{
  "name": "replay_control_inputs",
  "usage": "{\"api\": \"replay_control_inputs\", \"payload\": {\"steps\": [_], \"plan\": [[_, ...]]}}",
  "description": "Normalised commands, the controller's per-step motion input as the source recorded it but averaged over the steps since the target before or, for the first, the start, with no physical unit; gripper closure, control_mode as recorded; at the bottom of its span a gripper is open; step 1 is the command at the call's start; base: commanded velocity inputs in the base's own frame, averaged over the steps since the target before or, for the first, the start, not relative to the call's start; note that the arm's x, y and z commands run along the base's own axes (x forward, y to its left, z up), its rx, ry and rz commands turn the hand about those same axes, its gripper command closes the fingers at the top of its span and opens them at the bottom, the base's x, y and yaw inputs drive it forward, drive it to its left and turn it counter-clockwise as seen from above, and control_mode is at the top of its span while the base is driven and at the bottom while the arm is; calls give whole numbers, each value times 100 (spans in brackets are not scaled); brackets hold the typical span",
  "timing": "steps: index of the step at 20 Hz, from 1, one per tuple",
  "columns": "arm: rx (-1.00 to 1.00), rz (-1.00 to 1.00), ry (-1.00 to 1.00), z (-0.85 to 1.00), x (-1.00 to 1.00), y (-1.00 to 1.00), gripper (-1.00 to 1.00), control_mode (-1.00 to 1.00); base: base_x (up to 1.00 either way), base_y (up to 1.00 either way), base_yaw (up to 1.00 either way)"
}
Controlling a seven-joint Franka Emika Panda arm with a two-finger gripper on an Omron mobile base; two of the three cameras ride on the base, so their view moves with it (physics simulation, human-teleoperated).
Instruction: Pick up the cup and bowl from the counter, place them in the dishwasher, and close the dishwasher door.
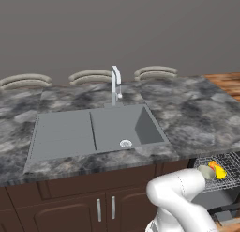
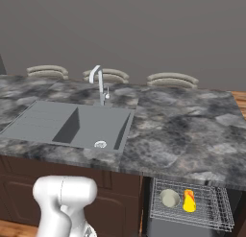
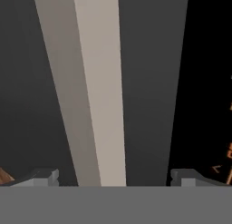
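The marbled table (image 2: 182,130) runs across both base views, its grey sink (image 1: 93,132) and tap (image 1: 116,85) set in it. Below its right end the dishwasher (image 2: 192,226) stands open, its wire rack (image 2: 211,209) pulled out with the pale bowl (image 2: 169,198) and the yellow-orange cup (image 2: 189,201) lying side by side inside. In the hand view the gripper (image 3: 113,177) is spread wide, its fingertips (image 3: 45,177) straddling the door's pale handle strip (image 3: 90,91) close up.
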Motion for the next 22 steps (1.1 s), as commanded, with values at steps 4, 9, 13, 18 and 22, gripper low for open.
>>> {"api": "replay_control_inputs", "payload": {"steps": [4,9,13,18,22], "plan": [[-12,0,-8,-63,100,0,-100,-100,0,0,0],[-11,0,-9,-64,100,0,-100,-100,0,0,0],[-9,0,-8,-68,100,0,-100,-100,0,0,0],[-7,0,-8,-75,100,0,-100,-100,0,0,0],[-7,0,-8,-76,100,0,-100,-100,0,0,0]]}}
